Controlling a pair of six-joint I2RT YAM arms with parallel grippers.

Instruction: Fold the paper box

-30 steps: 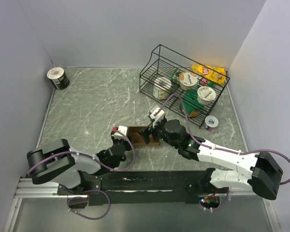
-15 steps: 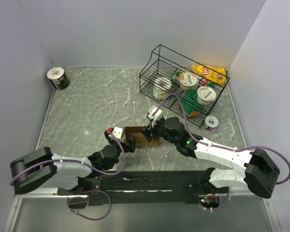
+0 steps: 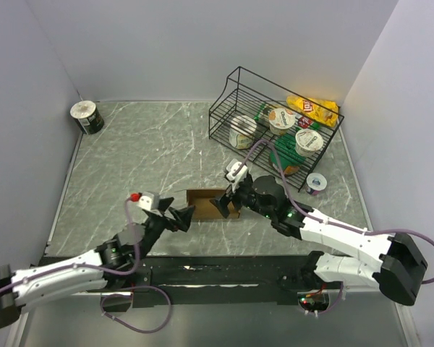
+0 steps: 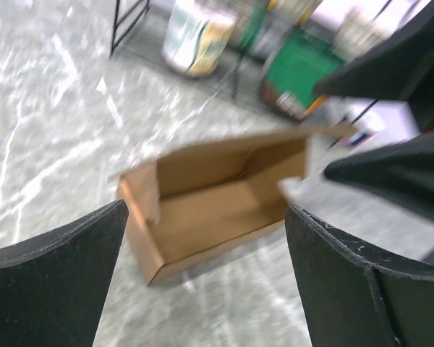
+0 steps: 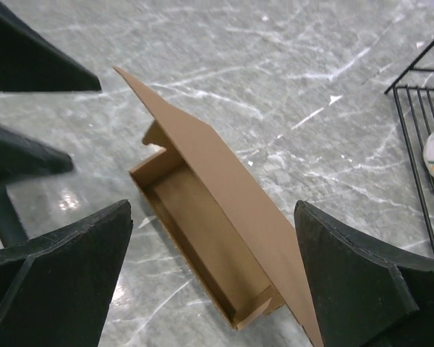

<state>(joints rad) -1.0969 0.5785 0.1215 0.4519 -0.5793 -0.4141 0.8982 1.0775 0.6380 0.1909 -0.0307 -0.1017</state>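
The paper box [image 3: 206, 203] is a small brown cardboard box lying on the marble table between my two grippers. In the right wrist view the box [image 5: 202, 246] is a shallow open tray with its lid flap [image 5: 224, 170] raised at a slant along the far side. It also shows, blurred, in the left wrist view [image 4: 217, 206]. My left gripper [image 3: 182, 215] [image 4: 205, 210] is open and empty, just left of the box. My right gripper [image 3: 223, 204] [image 5: 212, 210] is open and empty, over the box's right end.
A black wire basket [image 3: 235, 79] at the back right holds yogurt cups, a green packet and a yellow chip bag. A small cup [image 3: 316, 183] stands beside it on the table. A round container [image 3: 87, 117] sits in the far left corner.
My left arm has pulled back to the left and risen, its gripper coming off the box's left end. My right gripper has shifted slightly at the box's right end.
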